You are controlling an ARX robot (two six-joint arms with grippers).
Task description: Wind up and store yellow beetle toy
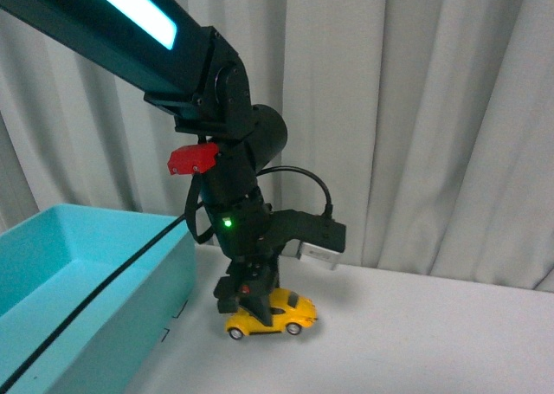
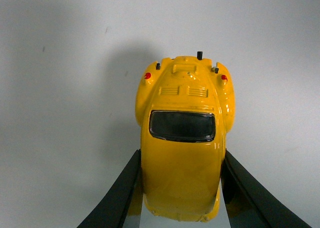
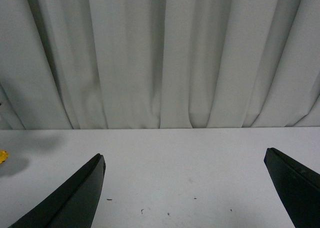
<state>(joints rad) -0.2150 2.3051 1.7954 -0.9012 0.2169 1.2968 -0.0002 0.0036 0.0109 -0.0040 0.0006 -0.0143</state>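
The left arm reaches down from the upper left, black with a lit strip along its top, a red part at the wrist and a small green light below it. Its left fingers are clamped on the yellow beetle toy, one black finger pressed against each flank of the little car. In the left wrist view the car's roof, dark rear window and two red tail lights sit squarely between them. The toy stands upright with its wheels down on the white tabletop, throwing a soft shadow. It is just beside the right wall of a teal bin that fills the left side of the front view. A black cable runs across that bin's wall.

The right fingers are spread wide apart with nothing between them, hanging over bare tabletop well away from the toy. A sliver of yellow shows at the edge of the right wrist view. A pale pleated curtain hangs behind the tabletop.
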